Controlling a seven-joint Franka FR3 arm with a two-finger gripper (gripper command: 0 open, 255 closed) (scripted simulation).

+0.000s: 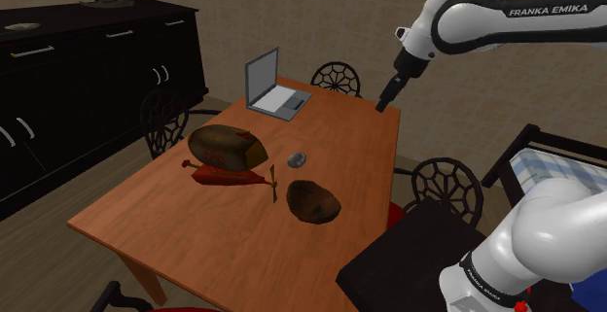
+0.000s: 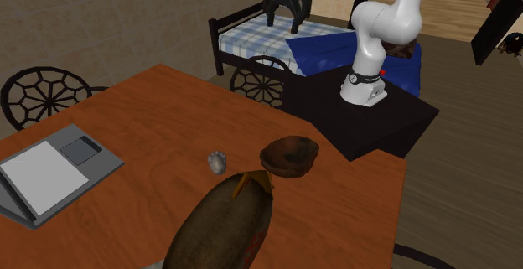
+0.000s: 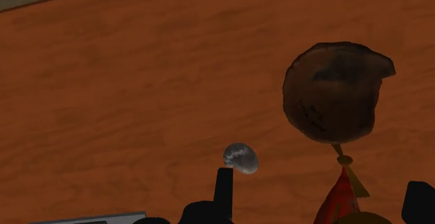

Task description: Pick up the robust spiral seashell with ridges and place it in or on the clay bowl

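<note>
One grey seashell (image 1: 298,156) lies with its long axis flat on the tabletop (image 1: 195,232), near the brown bowl (image 1: 313,201) — tip's heading I cannot tell; my end effector (image 2: 283,18) hovers spread, empty.

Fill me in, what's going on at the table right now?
The Franka arm's gripper hangs above the wooden table with its jaws open, holding nothing. The small grey seashell lies on the tabletop, not yet picked up, a little apart from the brown bowl. In the wrist view the shell sits just ahead of one jaw, untouched.
</note>
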